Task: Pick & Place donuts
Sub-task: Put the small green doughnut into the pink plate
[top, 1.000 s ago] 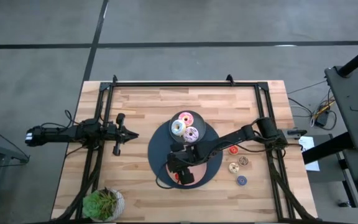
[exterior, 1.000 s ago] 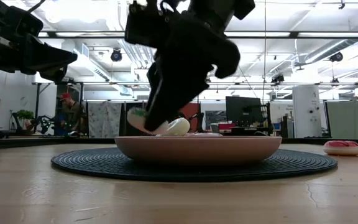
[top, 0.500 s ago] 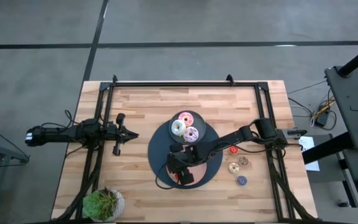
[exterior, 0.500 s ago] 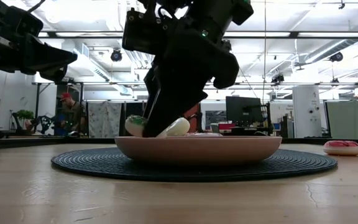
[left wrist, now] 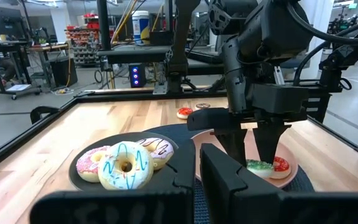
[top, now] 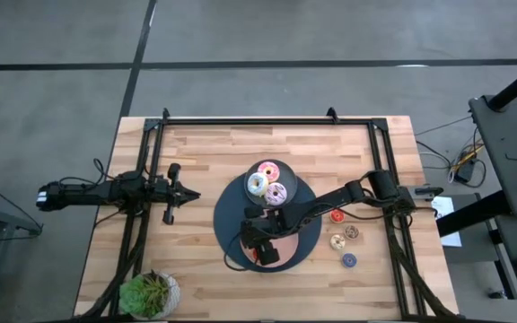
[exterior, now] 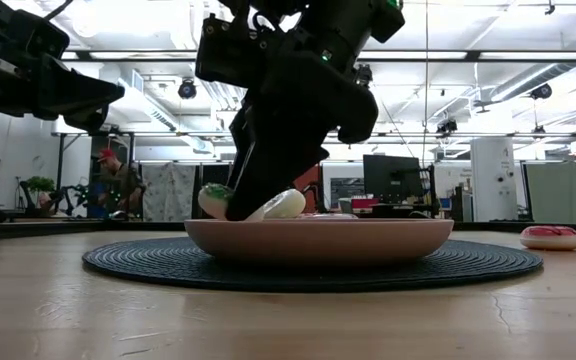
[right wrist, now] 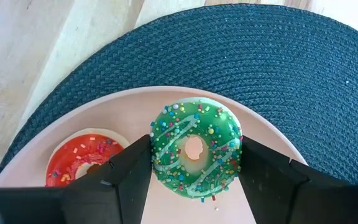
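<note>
In the right wrist view, the right gripper [right wrist: 194,163] has its two fingers [right wrist: 129,163] set against either side of the green donut [right wrist: 195,150], which is held above the pink plate [right wrist: 135,118] just beside a red donut [right wrist: 82,158]. The low view shows the green donut [exterior: 215,197] above the plate's rim. The plate lies on the dark woven mat [right wrist: 241,56], whose edge leaves only a narrow band of mat on the plate's near side. Past it on the same mat, a grey plate [left wrist: 79,180] carries the three larger donuts: pink [left wrist: 91,159], white [left wrist: 125,164] and lilac [left wrist: 157,149], touching one another. To the right of the mat, on bare wood, lie a red [top: 337,215], a tan [top: 337,241], a brown [top: 352,232] and a blue small donut [top: 349,260], well apart from the table [top: 205,152] edge. The left gripper [top: 189,195] hangs over open wood at the left; I cannot tell how its fingers stand. A potted plant [top: 148,293] sits at the near left corner.
</note>
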Controlling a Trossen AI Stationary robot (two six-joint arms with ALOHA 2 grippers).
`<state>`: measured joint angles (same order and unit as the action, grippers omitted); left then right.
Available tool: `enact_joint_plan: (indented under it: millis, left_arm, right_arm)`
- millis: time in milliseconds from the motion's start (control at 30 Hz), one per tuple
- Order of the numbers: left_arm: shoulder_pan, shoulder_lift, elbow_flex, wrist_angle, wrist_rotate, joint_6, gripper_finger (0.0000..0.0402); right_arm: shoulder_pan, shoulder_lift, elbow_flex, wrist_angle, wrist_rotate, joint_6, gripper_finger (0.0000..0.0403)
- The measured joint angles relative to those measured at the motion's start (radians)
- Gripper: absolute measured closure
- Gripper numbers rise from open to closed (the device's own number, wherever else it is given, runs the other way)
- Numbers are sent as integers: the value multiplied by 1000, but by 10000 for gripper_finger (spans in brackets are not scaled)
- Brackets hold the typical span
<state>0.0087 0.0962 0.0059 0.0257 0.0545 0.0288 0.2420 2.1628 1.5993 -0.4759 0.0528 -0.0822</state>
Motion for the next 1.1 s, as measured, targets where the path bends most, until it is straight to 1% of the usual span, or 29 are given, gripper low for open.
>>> enact_joint_plan:
  millis: [1100]
  left_arm:
    - [0,0,0,0,0,0,402]
  right_arm:
    - [0,0,-42,49,-7,0,193]
